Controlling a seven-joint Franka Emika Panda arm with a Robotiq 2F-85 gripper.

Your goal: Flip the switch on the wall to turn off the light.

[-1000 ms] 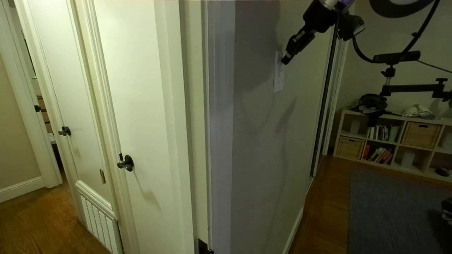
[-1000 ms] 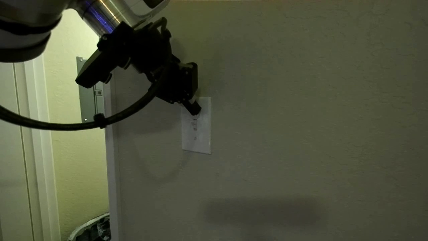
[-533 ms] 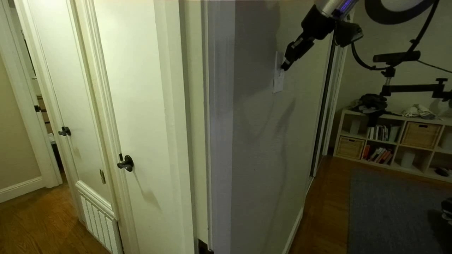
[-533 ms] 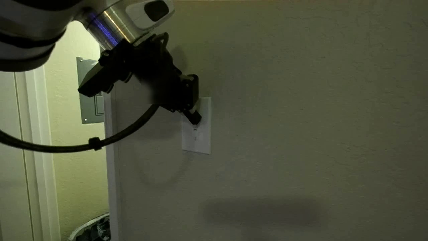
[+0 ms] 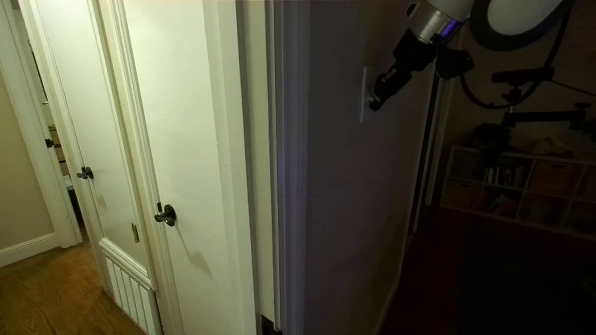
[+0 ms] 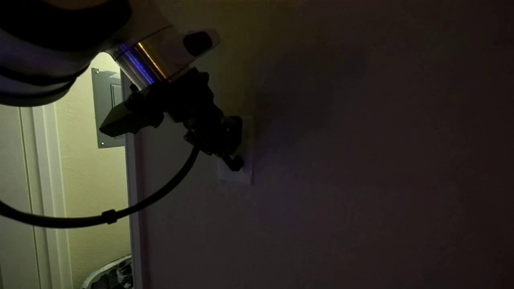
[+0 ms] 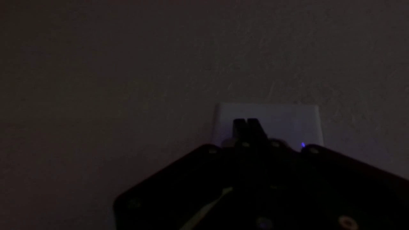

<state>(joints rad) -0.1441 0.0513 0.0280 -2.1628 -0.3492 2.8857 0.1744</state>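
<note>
The switch is a small white plate that shows dimly in both exterior views (image 5: 365, 83) (image 6: 237, 177) and in the wrist view (image 7: 281, 118). It is fixed to the wall (image 5: 349, 209), which is now dark and also fills most of an exterior view (image 6: 361, 180). My gripper's fingertips (image 7: 246, 121) are together with only a thin gap and hold nothing. In both exterior views the fingertips (image 5: 375, 104) (image 6: 235, 162) are at the lower half of the plate. The lever is not clearly visible; the fingers cover the plate's middle.
White doors (image 5: 181, 116) with dark knobs (image 5: 166, 215) stand beyond the wall's edge. A low shelf (image 5: 448, 170) and a camera on a stand (image 5: 521, 76) are in the dark room. My arm's cable (image 6: 160, 196) hangs in a loop. A grey panel (image 6: 105, 128) is behind.
My gripper has moved down along the plate from its upper part to its lower half, fingers staying shut. The room light has gone out; the doors' side is still lit.
</note>
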